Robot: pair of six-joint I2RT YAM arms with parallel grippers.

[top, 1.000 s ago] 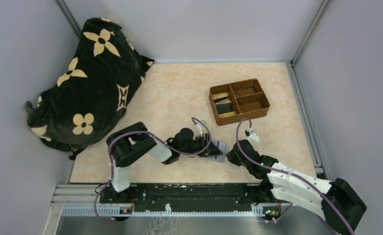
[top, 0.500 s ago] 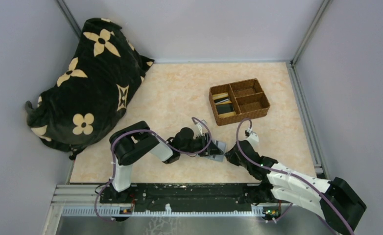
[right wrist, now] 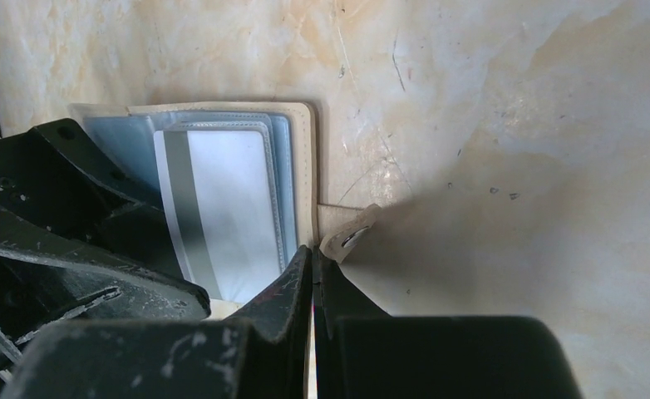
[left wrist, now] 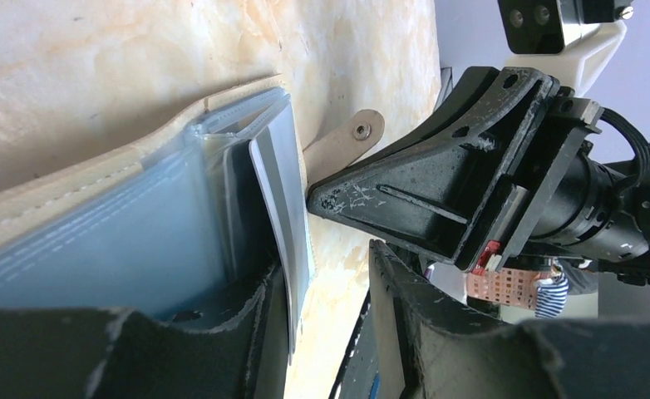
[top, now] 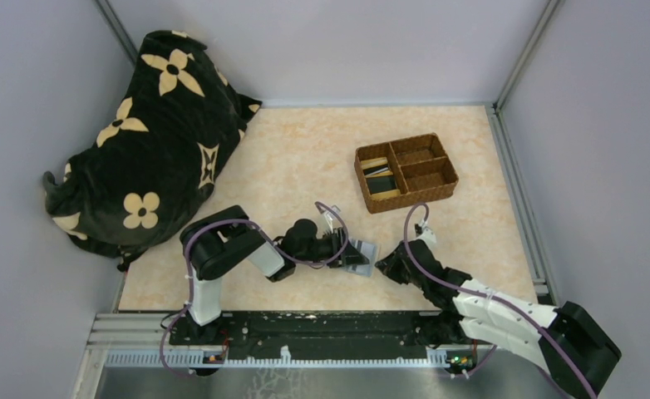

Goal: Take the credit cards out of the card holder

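The card holder [top: 361, 252] lies open on the table between my two grippers. In the right wrist view its cream edge [right wrist: 307, 166] frames pale blue-grey sleeves, and a grey-white credit card [right wrist: 222, 208] with a grey stripe sits in the top sleeve. The snap tab [right wrist: 347, 237] sticks out to the right. My right gripper [right wrist: 313, 259] is shut, pinching the holder's cream edge beside the tab. My left gripper [left wrist: 330, 274] is open. One finger [left wrist: 238, 324] rests on the holder's inner face [left wrist: 122, 233], and the card's edge [left wrist: 276, 191] stands between the jaws.
A brown woven compartment tray [top: 425, 193] stands beyond the grippers to the right, with cards [top: 377, 176] in its left compartments. A black cushion [top: 143, 133] with cream flowers fills the far left corner. Walls enclose the table on three sides.
Both grippers and the card holder between them have shifted a little to the left. The right gripper's tips have stayed at the holder's edge.
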